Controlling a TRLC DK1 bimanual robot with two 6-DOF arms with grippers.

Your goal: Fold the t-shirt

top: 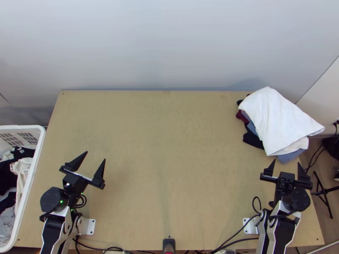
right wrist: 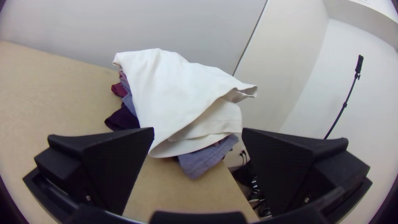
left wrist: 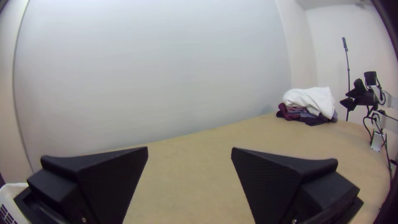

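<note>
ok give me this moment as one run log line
left gripper: open, empty | right gripper: open, empty | white cloth: draped on clothes pile, far right of table | no fold under way

At the upper right of the frame, we see the white t-shirt (top: 275, 118) folded in loose layers, its edges uneven and one corner jutting right, lying slantwise atop a pile of darker clothes (top: 253, 140).

See a white basket (top: 34, 169) of jumbled clothes (top: 8, 173) at the left edge of the table (top: 161, 139), and dark, maroon and blue garments (top: 253, 139) stacked far right. Find a pale wall (top: 169, 46) behind, a black stand (top: 324, 191) beyond the right edge.
</note>
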